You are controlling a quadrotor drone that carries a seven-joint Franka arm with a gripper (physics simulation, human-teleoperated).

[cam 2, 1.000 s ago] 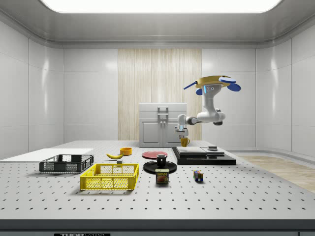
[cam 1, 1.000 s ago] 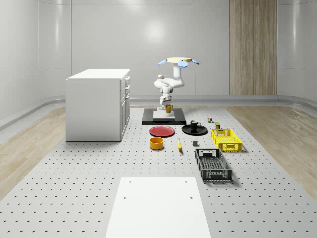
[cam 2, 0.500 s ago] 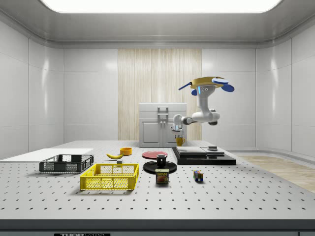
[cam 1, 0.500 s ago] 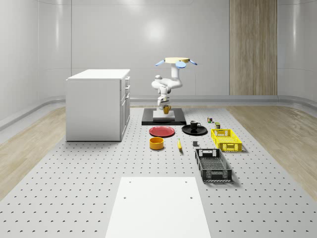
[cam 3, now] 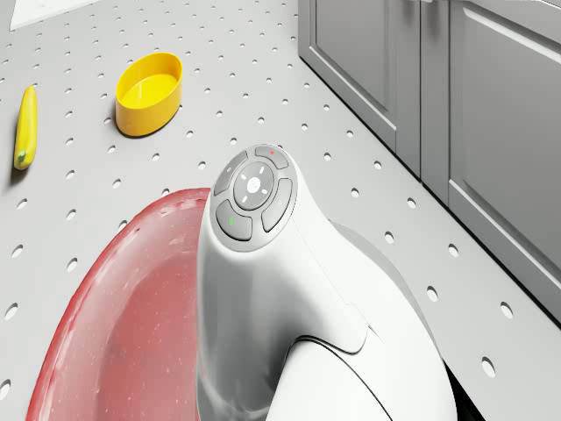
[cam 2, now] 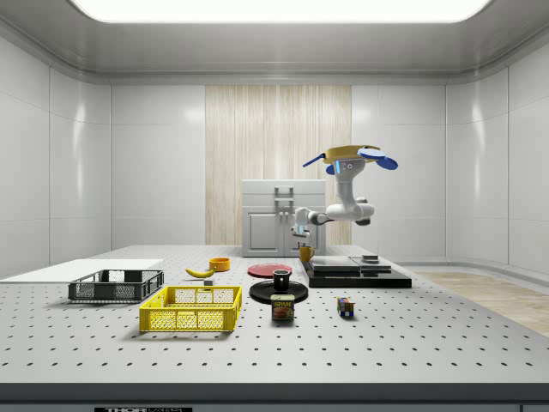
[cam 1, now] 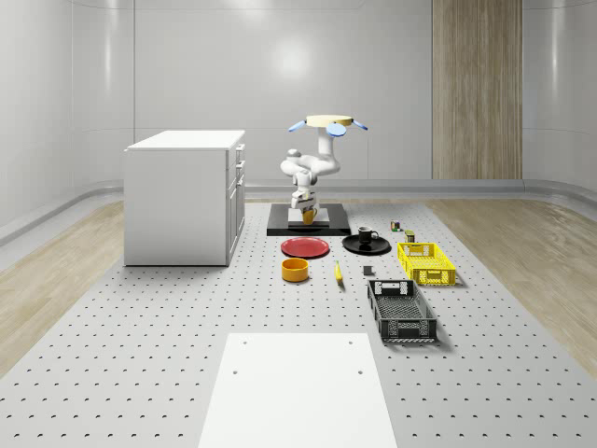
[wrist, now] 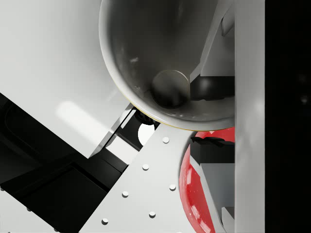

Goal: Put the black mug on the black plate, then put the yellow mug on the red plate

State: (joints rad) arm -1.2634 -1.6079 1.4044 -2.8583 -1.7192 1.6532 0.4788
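The yellow mug [cam 1: 308, 215] hangs in the air with my gripper [cam 1: 303, 203] shut on it, over the front edge of the black platform [cam 1: 331, 227], just behind the red plate [cam 1: 306, 247]. From the side, the yellow mug [cam 2: 305, 253] is a little above and right of the red plate [cam 2: 269, 269]. The wrist view looks into the mug [wrist: 165, 58], held between dark fingers [wrist: 210, 149], with the red plate [wrist: 194, 189] below. The drone [cam 1: 326, 122] hovers above the platform. The black mug [cam 1: 366, 235] stands on the black plate [cam 1: 381, 247].
A white cabinet [cam 1: 184, 196] stands left of the plates. In front lie a yellow bowl [cam 1: 295, 270], a banana [cam 1: 338, 272], a yellow crate [cam 1: 426, 262] and a black crate [cam 1: 401, 310]. A can [cam 2: 283, 307] and a cube [cam 2: 346, 306] sit near the black plate.
Drone, arm and held yellow mug have shifted to the whole-scene view's left and lower, from above the platform toward the red plate. Nothing else moved.
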